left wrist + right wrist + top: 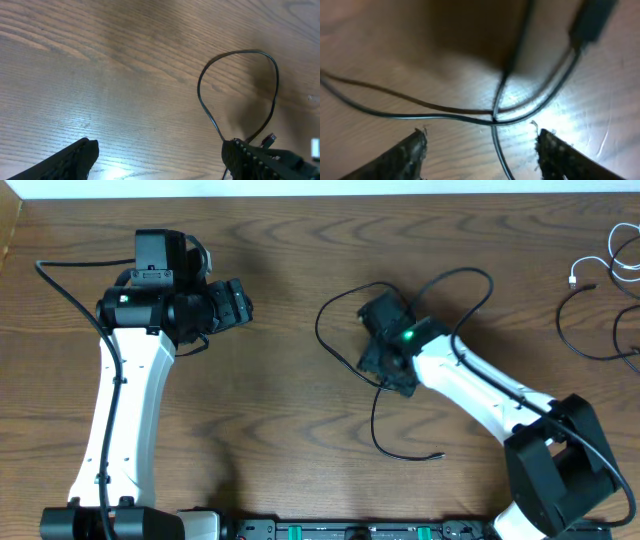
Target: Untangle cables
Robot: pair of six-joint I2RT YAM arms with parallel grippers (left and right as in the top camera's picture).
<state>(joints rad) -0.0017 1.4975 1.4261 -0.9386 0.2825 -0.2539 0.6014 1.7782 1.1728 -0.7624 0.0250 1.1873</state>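
Wood-grain table (pixel 300 330) lies under both my arms. My right gripper (pixel 480 145) hangs with jaws apart over the looped black cable (pixel 445 117) near the middle, its strands crossing between my fingers, nothing clamped. My left gripper (pixel 160 152) stands wide and empty, well apart from it. Another black cable (pixel 562 320) and a white cable (pixel 590 262) lie at the right edge.
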